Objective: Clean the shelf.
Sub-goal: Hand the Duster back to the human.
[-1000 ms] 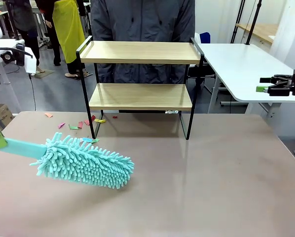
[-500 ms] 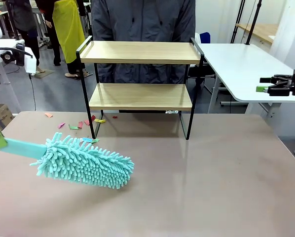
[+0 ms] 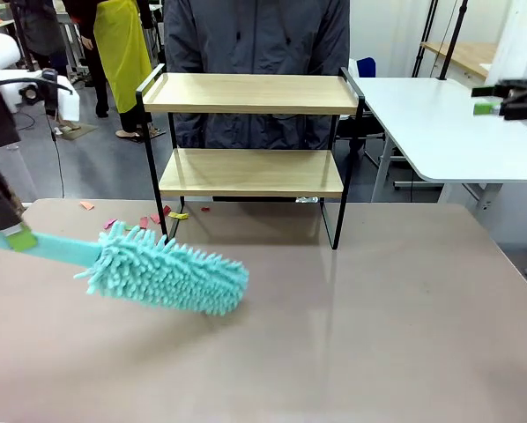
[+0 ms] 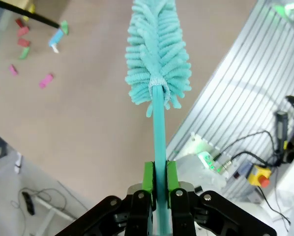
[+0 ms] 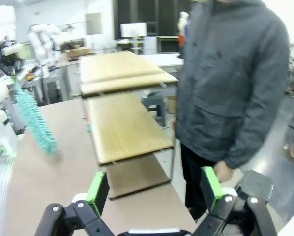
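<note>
The shelf [image 3: 250, 145] is a small two-tier rack: two smooth, light wooden boards in a thin black metal frame, with slim legs and a raised black rail at each end. It stands at the far middle of the matte grey-brown bench [image 3: 378, 335], just in front of a person in a dark grey jacket [image 3: 255, 40], and both boards are bare. Left of the shelf and nearer the camera, a turquoise duster [image 3: 171, 271] with a shaggy, fingered chenille head and a flat plastic handle slants over the bench surface. The left claw [image 4: 157, 184] is clamped on that handle, green pads pressed against either side. Small coloured paper scraps [image 3: 144, 222] lie by the shelf's left front leg. The right claw [image 5: 154, 189] sits high off the shelf's right end, its jaws spread wide with nothing between them. In front of the shelf and to its right the bench is broad and bare out to its edges.
</note>
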Tool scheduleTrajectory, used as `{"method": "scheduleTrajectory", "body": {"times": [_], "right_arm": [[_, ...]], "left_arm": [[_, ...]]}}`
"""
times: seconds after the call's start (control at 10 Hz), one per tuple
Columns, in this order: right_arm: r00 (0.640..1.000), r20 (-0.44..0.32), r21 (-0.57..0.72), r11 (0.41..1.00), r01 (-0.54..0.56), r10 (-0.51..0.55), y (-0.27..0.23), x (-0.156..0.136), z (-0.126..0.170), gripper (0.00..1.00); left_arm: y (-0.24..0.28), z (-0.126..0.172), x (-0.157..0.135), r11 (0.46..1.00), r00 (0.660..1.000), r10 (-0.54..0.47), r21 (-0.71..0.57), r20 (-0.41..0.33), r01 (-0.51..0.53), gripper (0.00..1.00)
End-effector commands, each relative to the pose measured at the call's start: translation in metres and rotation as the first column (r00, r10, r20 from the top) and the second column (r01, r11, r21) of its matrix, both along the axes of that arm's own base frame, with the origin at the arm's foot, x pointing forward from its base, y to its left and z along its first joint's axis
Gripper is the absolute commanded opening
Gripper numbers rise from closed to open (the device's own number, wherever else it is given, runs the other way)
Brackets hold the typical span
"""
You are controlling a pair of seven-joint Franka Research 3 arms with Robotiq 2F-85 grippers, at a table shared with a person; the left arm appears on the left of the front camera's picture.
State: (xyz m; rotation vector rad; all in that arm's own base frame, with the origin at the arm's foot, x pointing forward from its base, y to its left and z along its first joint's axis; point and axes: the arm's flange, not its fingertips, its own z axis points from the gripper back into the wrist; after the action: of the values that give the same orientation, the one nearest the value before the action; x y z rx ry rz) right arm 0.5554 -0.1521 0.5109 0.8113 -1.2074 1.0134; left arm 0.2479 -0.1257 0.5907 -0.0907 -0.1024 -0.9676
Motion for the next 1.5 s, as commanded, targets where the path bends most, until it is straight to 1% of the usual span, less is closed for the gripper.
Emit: {"method": "scheduleTrajectory", "body": {"times": [0.0,0.1,0.2,0.3,0.4,0.5,0.6,0.7,0.8,0.9,1.0,1.1,1.2,1.3,1.4], "right_arm": [[0.988,-0.112,-0.012,0.994,-0.11,0.108,0.021,-0.01,0.021,1.0],[0.975,-0.167,-0.015,0.988,-0.153,0.149,0.042,-0.023,0.022,1.0],[0.965,-0.203,-0.018,0.985,-0.174,0.167,0.063,-0.038,0.019,1.0],[0.947,-0.256,0.005,0.98,-0.199,0.194,0.084,-0.057,0.009,1.0],[0.938,-0.286,0.006,0.979,-0.203,0.196,0.102,-0.072,-0.005,1.0],[0.918,-0.327,0.045,0.974,-0.221,0.223,0.116,-0.086,-0.018,1.0],[0.913,-0.333,0.066,0.972,-0.225,0.234,0.127,-0.101,-0.027,1.0],[0.924,-0.309,0.071,0.974,-0.214,0.225,0.133,-0.113,-0.034,1.0],[0.94,-0.266,0.07,0.977,-0.2,0.212,0.144,-0.129,-0.05,1.0],[0.953,-0.226,0.07,0.979,-0.192,0.203,0.152,-0.135,-0.064,1.0],[0.963,-0.19,0.076,0.981,-0.179,0.19,0.162,-0.131,-0.079,1.0],[0.978,-0.154,0.094,0.987,-0.13,0.144,0.166,-0.116,-0.09,1.0],[0.941,-0.263,0.056,0.977,-0.205,0.213,0.149,-0.128,-0.071,1.0],[0.941,-0.263,0.056,0.977,-0.205,0.213,0.149,-0.128,-0.071,1.0],[0.941,-0.263,0.056,0.977,-0.205,0.213,0.149,-0.128,-0.071,1.0]], "left_arm": [[-0.002,-0.008,0.016,0.993,0.997,-0.04,-0.105,0.058,0.046,0.13],[-0.005,-0.013,0.023,0.988,0.995,-0.052,-0.143,0.085,0.064,0.13],[-0.006,-0.016,0.03,0.982,0.992,-0.054,-0.176,0.112,0.074,0.13],[-0.007,-0.022,0.036,0.967,0.985,-0.096,-0.223,0.142,0.126,0.13],[-0.007,-0.027,0.04,0.951,0.978,-0.132,-0.258,0.164,0.171,0.13],[-0.006,-0.031,0.044,0.938,0.971,-0.174,-0.273,0.165,0.214,0.13],[-0.003,-0.037,0.046,0.924,0.964,-0.208,-0.292,0.163,0.248,0.13],[-0.002,-0.043,0.047,0.92,0.961,-0.226,-0.289,0.162,0.265,0.13],[-0.002,-0.048,0.05,0.916,0.958,-0.238,-0.291,0.158,0.275,0.13],[-0.007,-0.056,0.052,0.905,0.955,-0.258,-0.309,0.146,0.292,0.13],[-0.011,-0.06,0.053,0.896,0.952,-0.269,-0.326,0.142,0.302,0.13],[-0.013,-0.061,0.054,0.885,0.95,-0.274,-0.347,0.146,0.309,0.13],[-0.011,-0.056,0.048,0.883,0.954,-0.28,-0.362,0.104,0.298,0.13],[-0.012,-0.059,0.05,0.912,0.958,-0.257,-0.298,0.125,0.283,0.13],[-0.012,-0.059,0.05,0.912,0.958,-0.257,-0.298,0.125,0.283,0.13]]}}
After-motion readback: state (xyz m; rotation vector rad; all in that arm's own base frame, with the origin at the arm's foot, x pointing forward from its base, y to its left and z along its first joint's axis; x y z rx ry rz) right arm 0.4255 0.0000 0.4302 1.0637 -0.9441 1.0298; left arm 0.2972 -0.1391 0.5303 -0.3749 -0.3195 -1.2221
